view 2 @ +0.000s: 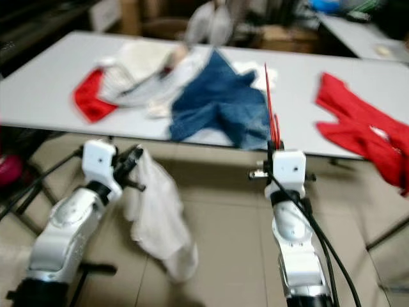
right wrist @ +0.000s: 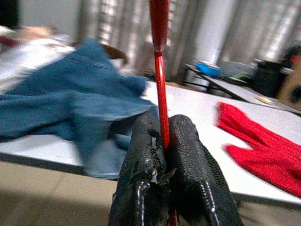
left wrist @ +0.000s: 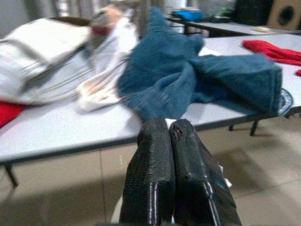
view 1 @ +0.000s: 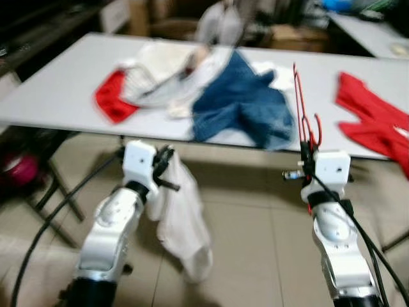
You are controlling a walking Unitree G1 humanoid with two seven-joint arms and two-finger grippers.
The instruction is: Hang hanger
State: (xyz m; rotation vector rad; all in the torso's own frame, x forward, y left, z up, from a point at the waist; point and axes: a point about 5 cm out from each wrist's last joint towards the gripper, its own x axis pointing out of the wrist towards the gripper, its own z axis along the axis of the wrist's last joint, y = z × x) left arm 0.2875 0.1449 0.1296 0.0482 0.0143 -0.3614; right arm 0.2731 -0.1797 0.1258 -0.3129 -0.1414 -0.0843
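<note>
Holding both arms just short of the grey surface (view 1: 57, 96) edge over tiled floor (view 1: 249, 243). Left end effector (left wrist: 170, 136) pinches white cloth (view 1: 182, 224) hanging floorward; right end effector (right wrist: 162, 136) pinches thin red wire hanger (view 1: 300, 109), upright. Beyond: blue denim garment (view 1: 239, 102), red garment (view 1: 377, 121), second surface (view 1: 367, 32) behind.

Both silver arms are raised forward, forearms angled up toward the table edge, wrists level with each other.

Left gripper (view 1: 167, 167): fingers (left wrist: 155, 179) pressed together, clamped on a white garment (view 1: 182, 220) that hangs down from them.

Right gripper (view 1: 307, 152): fingers (right wrist: 188, 160) closed tight around the thin shaft of a red hanger (view 1: 300, 105), which stands upright above the wrist. Black cables run down along the right forearm.
</note>
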